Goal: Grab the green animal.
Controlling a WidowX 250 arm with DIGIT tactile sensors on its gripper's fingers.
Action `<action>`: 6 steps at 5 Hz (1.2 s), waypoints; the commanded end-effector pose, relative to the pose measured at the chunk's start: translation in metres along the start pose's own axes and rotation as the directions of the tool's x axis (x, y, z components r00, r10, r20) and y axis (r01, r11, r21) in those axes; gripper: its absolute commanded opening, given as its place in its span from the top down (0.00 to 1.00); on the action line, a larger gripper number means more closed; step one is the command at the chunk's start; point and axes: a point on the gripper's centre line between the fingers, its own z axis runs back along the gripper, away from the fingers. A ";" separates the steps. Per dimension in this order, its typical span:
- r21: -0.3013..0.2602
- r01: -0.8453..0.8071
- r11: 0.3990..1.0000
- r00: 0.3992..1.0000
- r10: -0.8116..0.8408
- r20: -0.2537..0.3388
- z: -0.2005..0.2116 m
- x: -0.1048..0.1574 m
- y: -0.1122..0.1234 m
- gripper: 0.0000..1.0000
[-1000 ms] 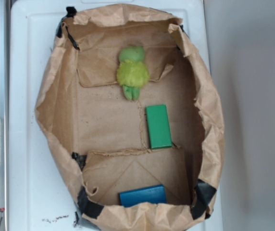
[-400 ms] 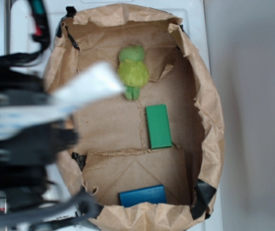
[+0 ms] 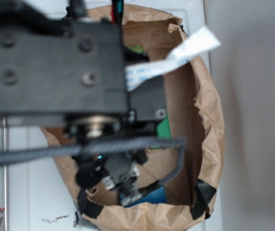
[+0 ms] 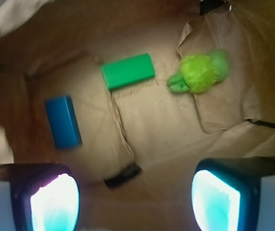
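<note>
In the wrist view the green animal [image 4: 201, 72] lies on the brown paper floor of the bag at the upper right, fuzzy lime body with a rounder head toward the right. It is well ahead of my gripper [image 4: 136, 198], which is open: the two glowing pads [image 4: 56, 202] stand wide apart at the bottom edge with only paper between them. In the exterior view my blurred black arm [image 3: 56, 62] covers most of the bag; only a sliver of the green animal [image 3: 137, 49] shows past it.
A flat green block [image 4: 128, 71] lies left of the animal and a blue block [image 4: 63, 121] farther left. The paper bag's crumpled walls [image 3: 209, 110] ring everything. A strip of black tape [image 4: 122, 175] sits just ahead of the pads.
My arm has swept in from the left over the bag and now hides most of it in the exterior view. The animal and blocks have not moved.
</note>
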 end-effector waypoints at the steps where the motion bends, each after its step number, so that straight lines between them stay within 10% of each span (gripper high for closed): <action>1: -0.077 -0.475 0.877 0.873 0.480 0.086 -0.011 0.021 0.008 0.00; 6: 0.049 -0.626 0.779 0.764 0.599 0.239 -0.081 0.042 0.018 0.00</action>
